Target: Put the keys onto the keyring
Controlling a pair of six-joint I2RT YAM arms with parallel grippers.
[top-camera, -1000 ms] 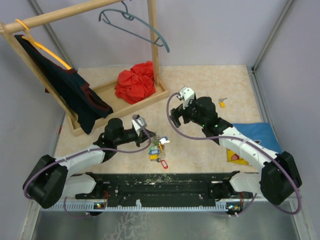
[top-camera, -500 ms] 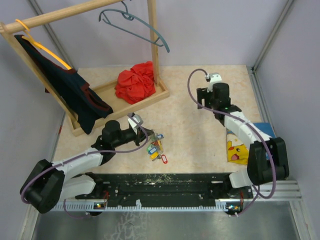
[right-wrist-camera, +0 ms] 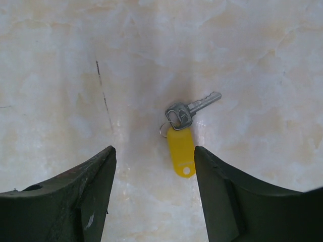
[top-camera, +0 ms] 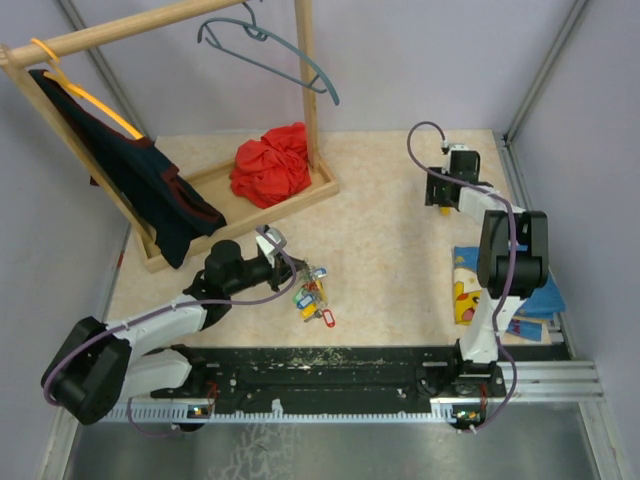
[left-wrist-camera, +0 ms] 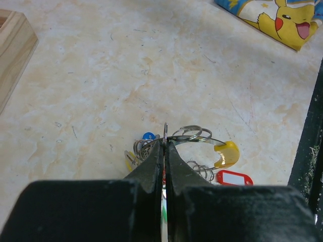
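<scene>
Our right gripper (right-wrist-camera: 154, 166) hangs over the one loose key, a small silver metal key with a yellow plastic tag (right-wrist-camera: 180, 150), which lies flat on the pale marbled table (top-camera: 380, 250) well to the right of the wooden clothes rack (top-camera: 250, 200). The jaws stand apart with nothing between them but bare table and this key. In the right wrist view the tag's long axis runs nearly along the gap, so we judge that closing would squeeze it across its narrow width. The blade slants away toward the upper right. The key sits a little nearer the right-hand finger than the middle, so a small sideways shift seems called for before descending.

Our left gripper (left-wrist-camera: 165, 146) is pressed together on the thin grey metal keyring with a yellow section (left-wrist-camera: 225, 154), holding its edge upright. The bunch of keys with blue, green and red tags (top-camera: 312, 297) hangs from it, in front of the rack. The right arm is clearly nearer the loose key.
</scene>
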